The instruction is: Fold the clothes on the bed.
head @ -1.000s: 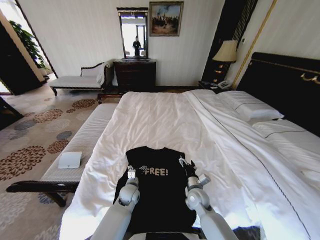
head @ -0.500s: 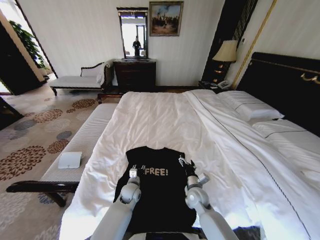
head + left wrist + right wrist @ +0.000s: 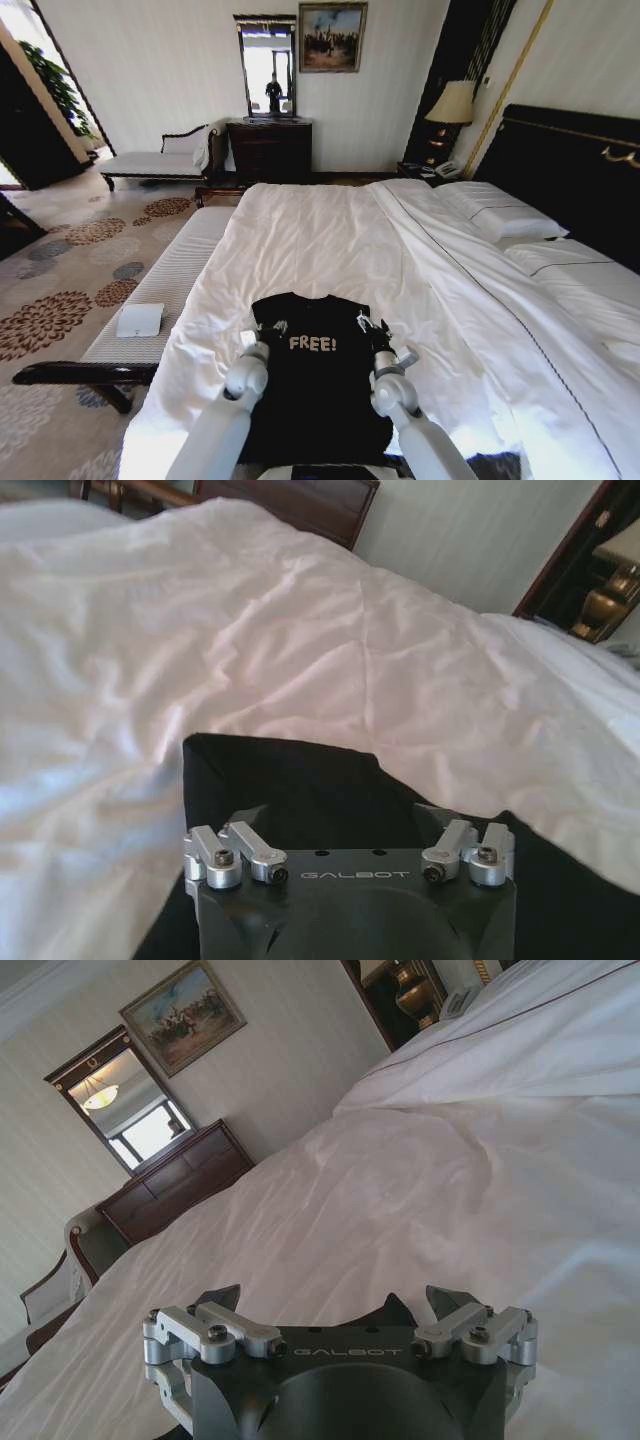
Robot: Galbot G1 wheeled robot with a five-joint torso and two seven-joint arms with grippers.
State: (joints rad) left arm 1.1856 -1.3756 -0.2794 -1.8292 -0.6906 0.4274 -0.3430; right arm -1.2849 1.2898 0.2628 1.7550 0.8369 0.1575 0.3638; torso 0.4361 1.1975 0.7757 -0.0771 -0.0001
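- Risk of a double pick: the black short-sleeved soft-fabric T-shirt with white "FREE!" lettering (image 3: 312, 375) lies flat, chest up, directly on the white duvet of the large bed (image 3: 330, 240). A descent that goes too deep likely gathers duvet together with the shirt, so the fold drags the bedding.
- Risk of a skewed fold: the left gripper (image 3: 262, 331) sits at the T-shirt's left sleeve edge, while the right gripper (image 3: 372, 325) sits at its right shoulder. Unequal bite depth at the two edges probably yields an uneven crease.
- Risk of slip: thin fabric caught only at its hem may slide out during the lift.
- Jaw state, left gripper (image 3: 350, 825): jaws spread, nothing between them; the T-shirt's black fabric (image 3: 300, 780) lies just below and ahead of them, its border against the duvet close by.
- Jaw state, right gripper (image 3: 338, 1300): jaws spread and empty; a small peak of the T-shirt (image 3: 392, 1310) shows between them, duvet beyond.
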